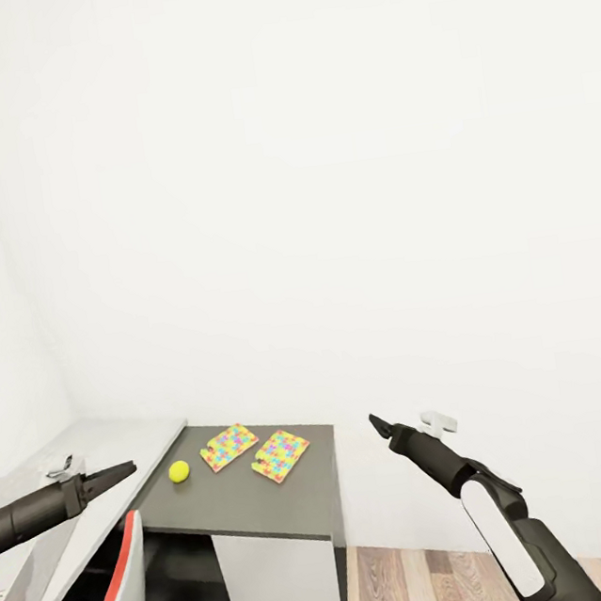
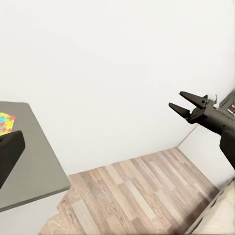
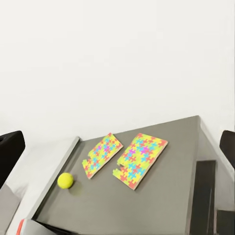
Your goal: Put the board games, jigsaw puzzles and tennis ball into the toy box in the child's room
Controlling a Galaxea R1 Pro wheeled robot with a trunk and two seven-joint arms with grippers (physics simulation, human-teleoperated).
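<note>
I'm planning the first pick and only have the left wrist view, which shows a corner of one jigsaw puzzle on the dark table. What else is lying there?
Observer: The head view shows two sheets lying flat on the dark table, the nearer-wall puzzle and the outer puzzle, side by side and not touching.
Operator: Is the ball close?
Observer: Yes. The tennis ball rests on the same top, left of both puzzles and touching neither.
Operator: Which arm faces them?
Observer: The right gripper. Its wrist view looks down on both puzzles and the ball.
</note>
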